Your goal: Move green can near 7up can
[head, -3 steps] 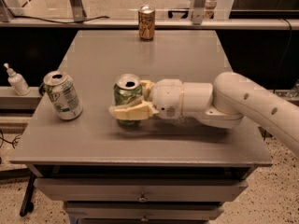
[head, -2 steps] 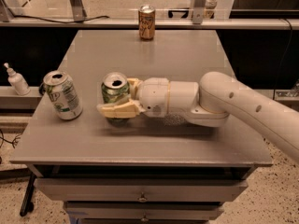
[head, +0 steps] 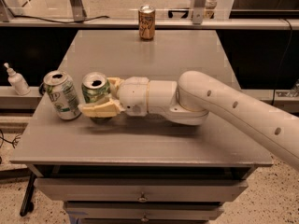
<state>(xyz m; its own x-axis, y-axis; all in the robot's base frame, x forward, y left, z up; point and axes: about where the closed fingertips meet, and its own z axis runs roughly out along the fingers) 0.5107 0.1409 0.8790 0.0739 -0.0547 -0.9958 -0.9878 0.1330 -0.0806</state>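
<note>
Gripper (head: 99, 99), clasping the green can (head: 95, 90), has travelled leftward across the table (head: 154, 55) from near its middle toward the left edge. The can, a second ago well apart from the 7up can (head: 61, 96), now stands just beside it. The arm reaches correspondingly farther left.

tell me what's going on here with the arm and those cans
The robot arm reaches across the grey table from the right, and its gripper is shut on the green can, one finger in front and one behind. It holds the can at table level, just right of the 7up can, with a narrow gap between the two. A brown-gold can stands untouched at the far edge. The green can looks about where it should be, but it is not yet released.
</note>
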